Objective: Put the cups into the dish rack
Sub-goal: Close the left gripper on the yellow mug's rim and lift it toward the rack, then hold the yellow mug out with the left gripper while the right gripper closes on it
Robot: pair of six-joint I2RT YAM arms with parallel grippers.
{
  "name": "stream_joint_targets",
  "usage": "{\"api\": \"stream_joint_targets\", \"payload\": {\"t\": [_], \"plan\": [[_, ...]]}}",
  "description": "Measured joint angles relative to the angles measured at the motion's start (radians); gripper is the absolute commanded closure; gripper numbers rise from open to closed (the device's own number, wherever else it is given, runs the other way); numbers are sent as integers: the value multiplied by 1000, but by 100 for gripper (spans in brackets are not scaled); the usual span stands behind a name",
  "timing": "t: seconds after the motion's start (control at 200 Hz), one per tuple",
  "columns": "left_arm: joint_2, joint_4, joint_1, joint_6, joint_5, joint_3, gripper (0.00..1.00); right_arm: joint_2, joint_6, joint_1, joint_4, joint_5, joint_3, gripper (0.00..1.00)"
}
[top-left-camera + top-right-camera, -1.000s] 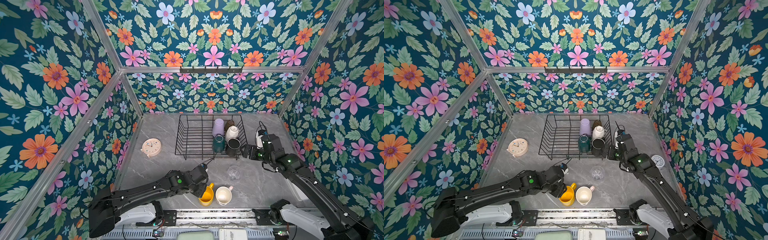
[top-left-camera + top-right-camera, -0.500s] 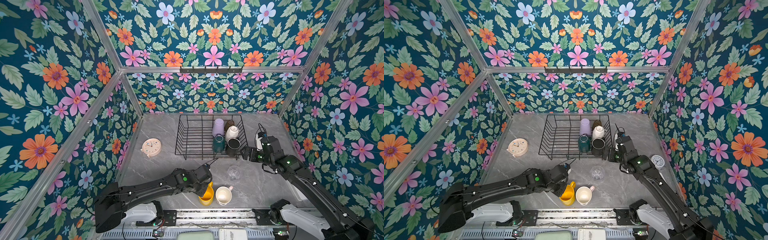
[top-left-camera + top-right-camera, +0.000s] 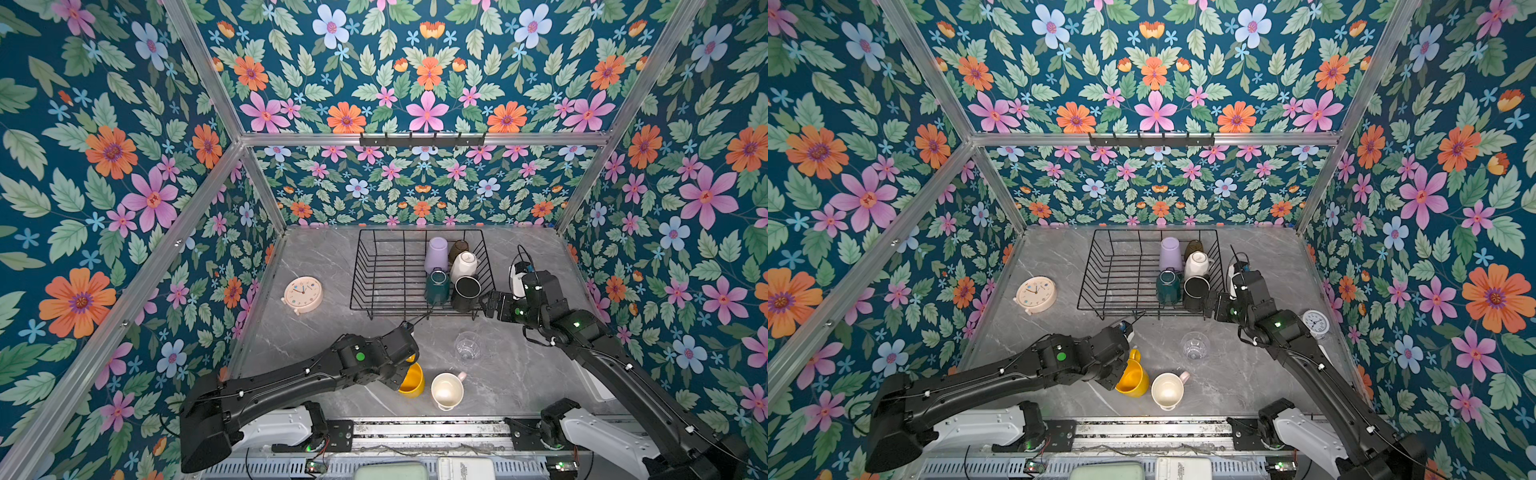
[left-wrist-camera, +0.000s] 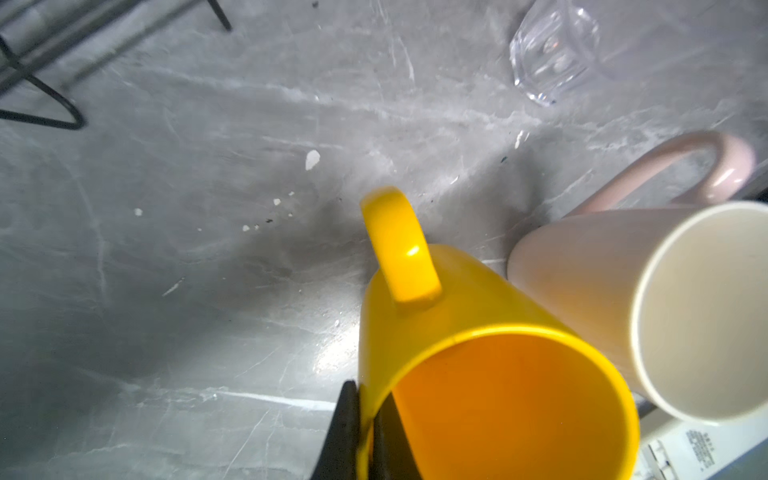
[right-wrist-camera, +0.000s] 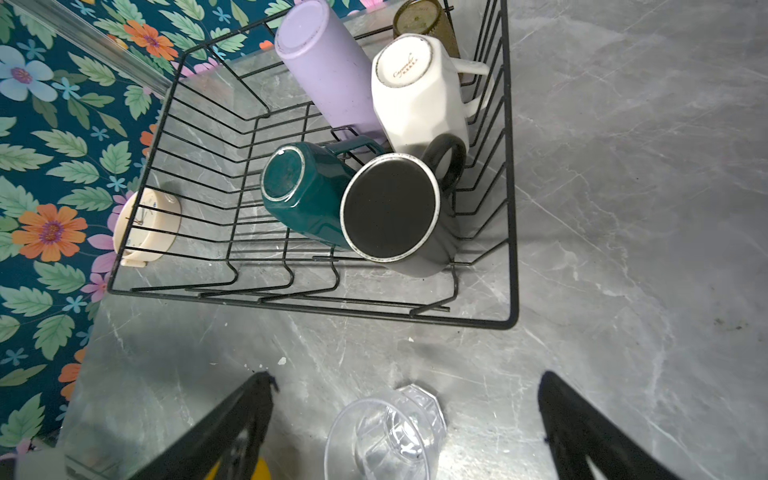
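My left gripper (image 4: 365, 386) is shut on the rim of the yellow mug (image 3: 413, 380), one finger inside and one outside. The mug leans toward the arm, at the table's front. The pale-pink mug (image 3: 447, 390) stands right beside it. A clear glass (image 5: 386, 432) stands on the table below my open right gripper (image 5: 407, 378), which hovers by the front right corner of the dish rack (image 3: 374, 282). In the rack's right part sit the lilac tumbler (image 3: 436, 254), olive-brown tumbler (image 3: 458, 249), white mug (image 3: 464, 266), dark-green mug (image 3: 437, 287) and black mug (image 3: 466, 293), bottoms up.
A round pink clock (image 3: 302, 294) lies left of the rack. A round white clock (image 3: 1315, 322) sits by the right wall behind my right arm. A black hook rail (image 3: 422, 139) hangs on the back wall. Floral walls close in three sides.
My left gripper has shut on the yellow mug's rim. The right arm has hardly moved and stays open.
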Motion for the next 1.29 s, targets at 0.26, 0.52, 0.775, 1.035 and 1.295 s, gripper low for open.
{"api": "stream_joint_targets", "payload": {"t": [0.26, 0.52, 0.775, 1.035, 1.295], "plan": [[-257, 61, 0, 68, -169, 13, 100, -29, 26, -1, 55, -103, 11, 2], [-399, 331, 48, 224, -253, -88, 100, -35, 40, 0, 124, -294, 27, 2], [-367, 521, 249, 271, -87, -107, 100, -43, 66, 0, 233, -500, -18, 2], [-388, 738, 392, 259, 225, -210, 100, -71, 100, 0, 365, -623, -77, 2], [-356, 1003, 484, 189, 518, -273, 100, -61, 148, 2, 486, -715, -101, 2]]}}
